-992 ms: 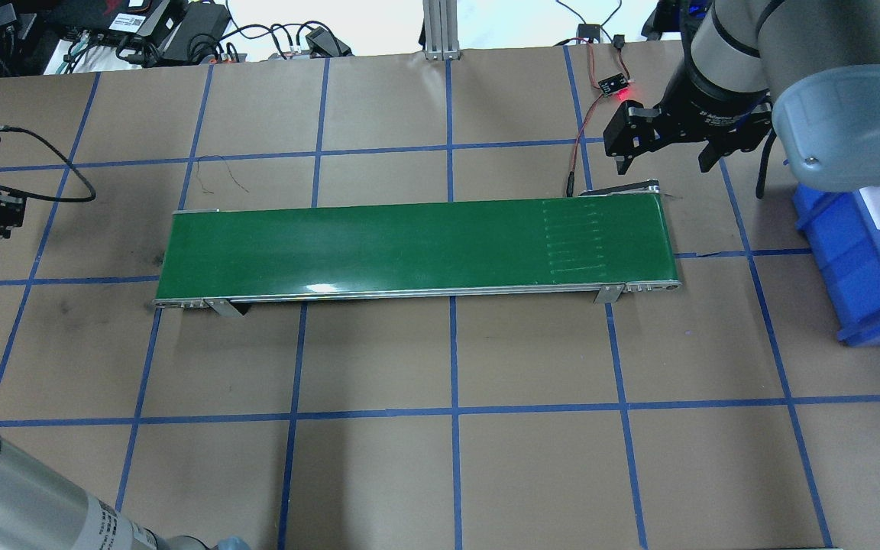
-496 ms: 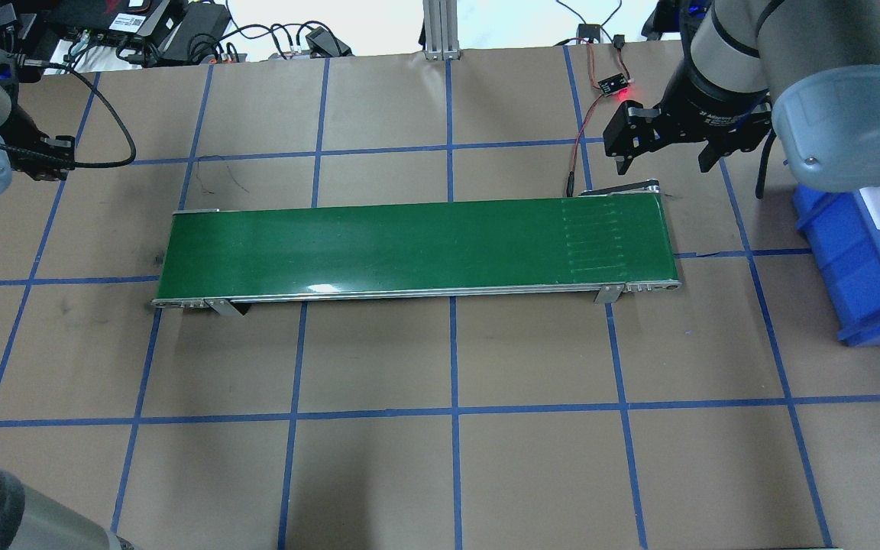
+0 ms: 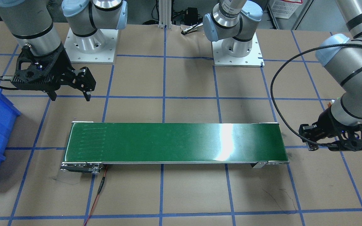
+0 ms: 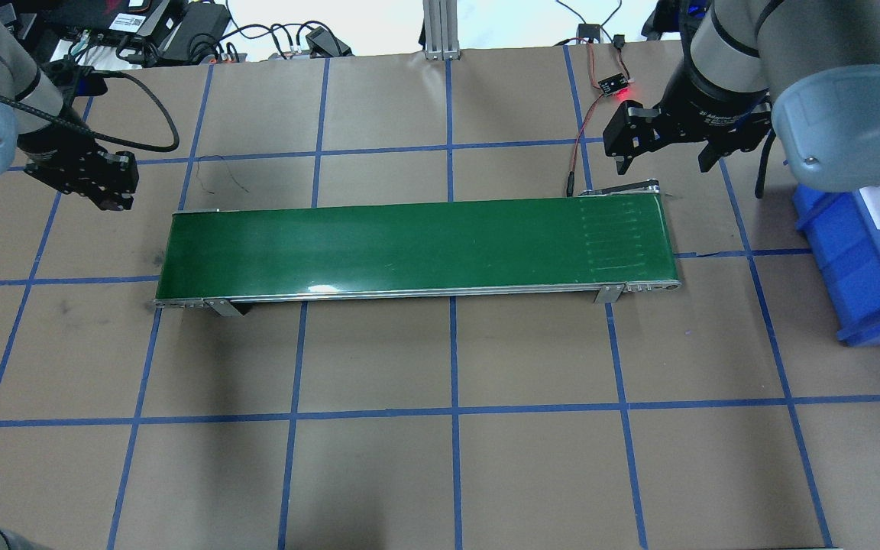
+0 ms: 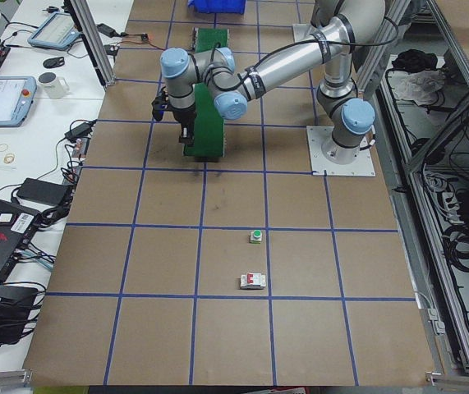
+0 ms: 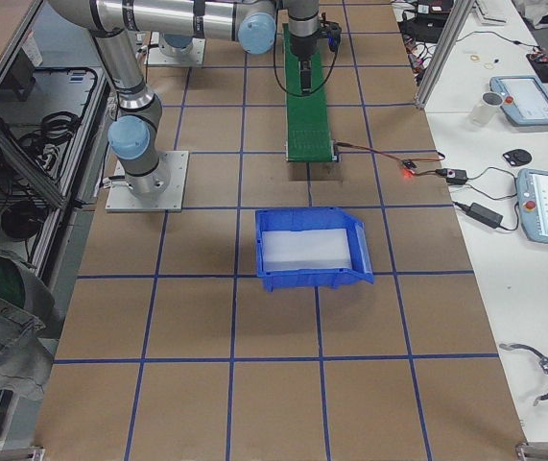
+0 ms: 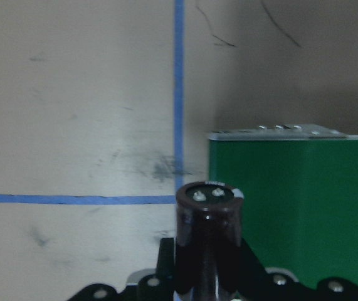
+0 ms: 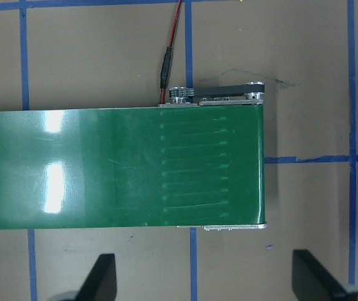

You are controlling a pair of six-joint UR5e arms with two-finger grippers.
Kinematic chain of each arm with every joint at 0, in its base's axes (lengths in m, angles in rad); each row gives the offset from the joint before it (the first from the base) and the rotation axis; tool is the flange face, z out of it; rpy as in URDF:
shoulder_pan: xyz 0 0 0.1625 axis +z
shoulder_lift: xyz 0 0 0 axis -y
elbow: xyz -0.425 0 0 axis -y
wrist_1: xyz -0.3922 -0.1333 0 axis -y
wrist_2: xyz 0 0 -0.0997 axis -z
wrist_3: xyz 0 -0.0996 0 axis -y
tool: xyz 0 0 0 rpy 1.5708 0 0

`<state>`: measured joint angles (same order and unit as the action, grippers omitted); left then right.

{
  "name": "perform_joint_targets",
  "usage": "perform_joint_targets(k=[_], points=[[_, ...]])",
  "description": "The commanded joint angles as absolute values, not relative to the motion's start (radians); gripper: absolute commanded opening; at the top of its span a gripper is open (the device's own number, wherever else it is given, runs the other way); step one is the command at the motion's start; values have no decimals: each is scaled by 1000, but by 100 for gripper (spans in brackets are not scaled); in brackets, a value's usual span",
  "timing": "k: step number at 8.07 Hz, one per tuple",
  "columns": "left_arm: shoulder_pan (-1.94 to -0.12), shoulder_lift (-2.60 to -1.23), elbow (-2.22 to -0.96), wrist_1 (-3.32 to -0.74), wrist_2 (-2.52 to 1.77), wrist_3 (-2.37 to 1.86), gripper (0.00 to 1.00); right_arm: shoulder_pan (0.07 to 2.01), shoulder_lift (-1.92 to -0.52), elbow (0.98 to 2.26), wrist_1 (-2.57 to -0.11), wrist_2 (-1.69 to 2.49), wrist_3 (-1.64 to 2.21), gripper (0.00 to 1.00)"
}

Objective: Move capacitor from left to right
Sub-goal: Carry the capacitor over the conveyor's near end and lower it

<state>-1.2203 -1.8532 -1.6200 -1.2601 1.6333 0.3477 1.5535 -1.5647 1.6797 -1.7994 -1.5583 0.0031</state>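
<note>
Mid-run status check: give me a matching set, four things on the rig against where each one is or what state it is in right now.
Things:
1. capacitor
2. right gripper
3. conveyor belt
4. blue bin

Places or states:
A. green, stretched between the two arms
B. open, hovering near the belt's right end
C. clamped in the left gripper
D. sitting beyond the belt's right end

Pairs: 1-C, 2-B, 3-A, 4-D
</note>
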Motion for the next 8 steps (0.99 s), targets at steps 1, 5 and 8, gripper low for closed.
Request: perform_joint_targets(k=[1, 5, 8], points=[[-1351, -1809, -1620, -1396, 1537, 175, 0, 1552, -1565, 1680, -1799, -1559, 3, 100], [-1394, -1858, -1629, -1384, 1525, 126, 0, 1552, -1565, 1681, -1798, -1559, 3, 100], [-1396, -1887, -1631, -1385, 1535, 103, 0, 1554, -1565, 1681, -1799, -1559, 3, 100]])
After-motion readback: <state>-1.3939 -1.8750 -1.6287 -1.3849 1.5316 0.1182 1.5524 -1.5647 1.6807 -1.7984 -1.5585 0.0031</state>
